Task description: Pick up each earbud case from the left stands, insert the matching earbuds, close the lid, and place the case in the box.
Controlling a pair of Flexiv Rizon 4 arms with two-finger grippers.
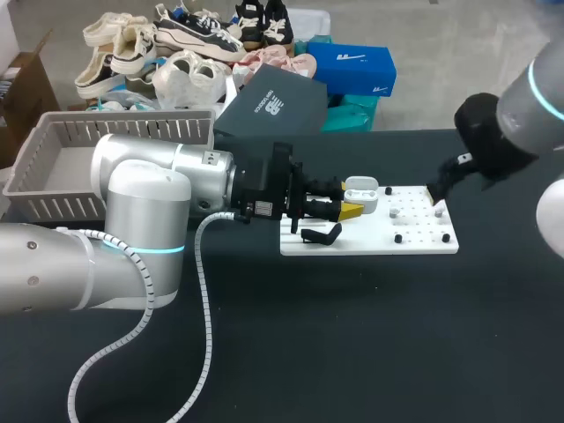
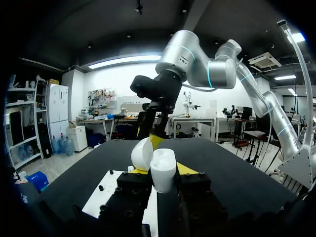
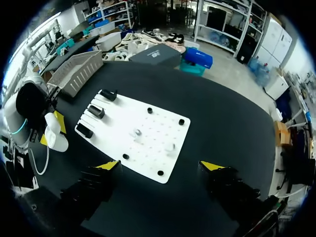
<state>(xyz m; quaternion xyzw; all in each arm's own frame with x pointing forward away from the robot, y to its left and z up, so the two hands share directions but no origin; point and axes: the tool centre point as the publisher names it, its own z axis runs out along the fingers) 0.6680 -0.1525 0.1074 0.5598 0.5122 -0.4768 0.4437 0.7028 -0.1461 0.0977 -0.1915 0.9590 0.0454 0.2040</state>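
Observation:
A white earbud case (image 1: 361,192) with its lid (image 2: 142,153) hinged open sits between the yellow fingertips of my left gripper (image 1: 351,206), which is shut on it just above the left end of the white board (image 1: 370,240). In the left wrist view the case (image 2: 163,173) stands upright between the fingers. Two small white earbuds (image 3: 137,132) (image 3: 170,146) rest on the board's pegs. My right gripper (image 3: 160,166) hangs wide open above the board's right end, holding nothing; in the head view it (image 1: 438,196) is at the board's far right corner.
A grey slatted basket (image 1: 53,167) stands at the table's back left. Black stands (image 3: 96,111) line the board's left end, one (image 1: 322,233) just under my left gripper. Black pegs (image 1: 398,238) dot the board. Dark table surface lies in front.

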